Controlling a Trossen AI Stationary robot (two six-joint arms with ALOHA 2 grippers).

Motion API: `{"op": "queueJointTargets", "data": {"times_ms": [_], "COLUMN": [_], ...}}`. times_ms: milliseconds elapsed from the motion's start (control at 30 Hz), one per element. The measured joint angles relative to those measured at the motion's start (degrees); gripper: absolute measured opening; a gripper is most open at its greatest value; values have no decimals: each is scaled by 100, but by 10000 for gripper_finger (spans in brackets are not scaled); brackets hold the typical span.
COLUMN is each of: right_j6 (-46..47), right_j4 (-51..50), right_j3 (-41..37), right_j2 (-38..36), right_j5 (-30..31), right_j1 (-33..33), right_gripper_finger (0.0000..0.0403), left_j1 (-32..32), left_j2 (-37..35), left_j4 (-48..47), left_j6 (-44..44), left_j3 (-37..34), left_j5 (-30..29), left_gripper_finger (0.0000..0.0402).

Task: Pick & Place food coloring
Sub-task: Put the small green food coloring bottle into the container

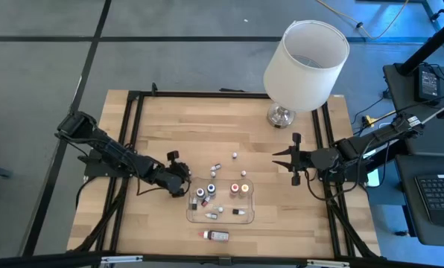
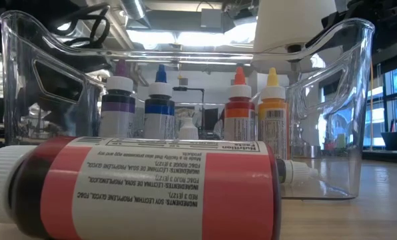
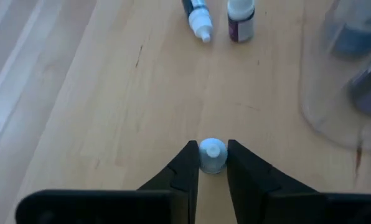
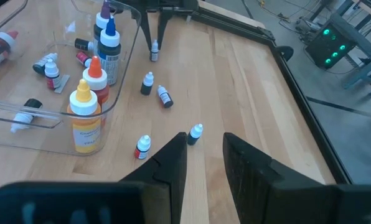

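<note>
A tiny food coloring bottle (image 3: 212, 155) with a white cap stands on the wooden table left of the clear tray (image 1: 248, 216). My left gripper (image 3: 211, 149) is shut on it. The right wrist view shows the same gripper (image 4: 154, 42) coming down on the bottle (image 4: 154, 55). More small bottles (image 4: 147, 83) (image 4: 165, 96) (image 4: 196, 132) lie or stand loose on the wood. My right gripper (image 4: 204, 146) hangs open over the table's right side (image 1: 283, 158), with nothing between its fingers. My left gripper pinches the little bottle's white cap (image 3: 213, 163) between its two fingertips, one on each side. The fingers slant down from the table's left. The bottle stays upright, and its foot (image 4: 154, 60) appears to rest on the wood.
The tray holds taller upright bottles (image 4: 86, 109) (image 4: 109, 43) and several small ones. A larger red bottle (image 1: 216, 235) lies on its side near the front edge. A white lamp (image 1: 305, 56) stands at the far right. A black frame (image 1: 132, 134) runs round the table.
</note>
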Motion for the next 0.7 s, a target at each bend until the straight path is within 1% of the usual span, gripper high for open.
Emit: {"op": "queueJointTargets", "data": {"times_ms": [133,233,367,433,533,633,700], "right_j6": [0,0,4,6,10,11,7], "right_j4": [0,4,26,39,44,56,72], "right_j3": [0,1,0,1,0,0,0], "right_j2": [0,0,2,0,0,0,0], "right_j5": [0,0,0,0,0,0,2], "right_j1": [1,0,2,0,1,0,2], "right_gripper_finger": [107,107,107,107,107,107,107], "left_j1": [-2,4,13,9,9,9,10], "left_j2": [-50,-124,-335,-468,-675,-878,-974], "left_j4": [-16,-52,-355,-690,-1075,-1016,-763], "left_j6": [-37,105,322,338,348,348,380], "left_j3": [127,278,535,670,893,1088,1228], "left_j5": [-110,-360,-848,-1135,-1330,-1178,-819], "left_gripper_finger": [62,61,61,61,61,61,61]}}
